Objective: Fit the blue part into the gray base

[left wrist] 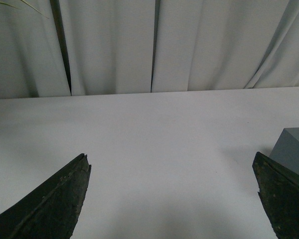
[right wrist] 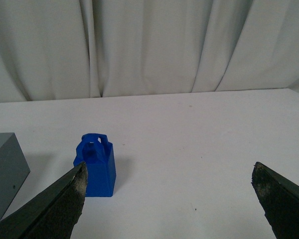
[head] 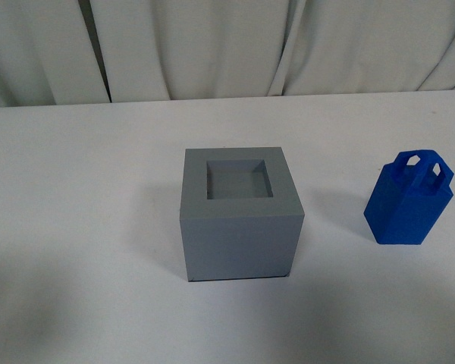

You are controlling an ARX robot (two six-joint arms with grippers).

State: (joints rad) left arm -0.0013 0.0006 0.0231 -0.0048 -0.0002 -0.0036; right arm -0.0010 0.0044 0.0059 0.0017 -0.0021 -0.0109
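The left jaws and right jaws are both spread wide, holding nothing. Between the left ones it's just bare table (left wrist: 159,149), with a corner of the gray cube (left wrist: 295,149) poking in beside one tip. The blue block (right wrist: 97,169) stands upright ahead of the right ones, close to one tip. From the front, cube's mid-table, recess facing up, block well apart to its right, near the frame's edge. Open table all around both; curtain (head: 212,45) along the far edge.
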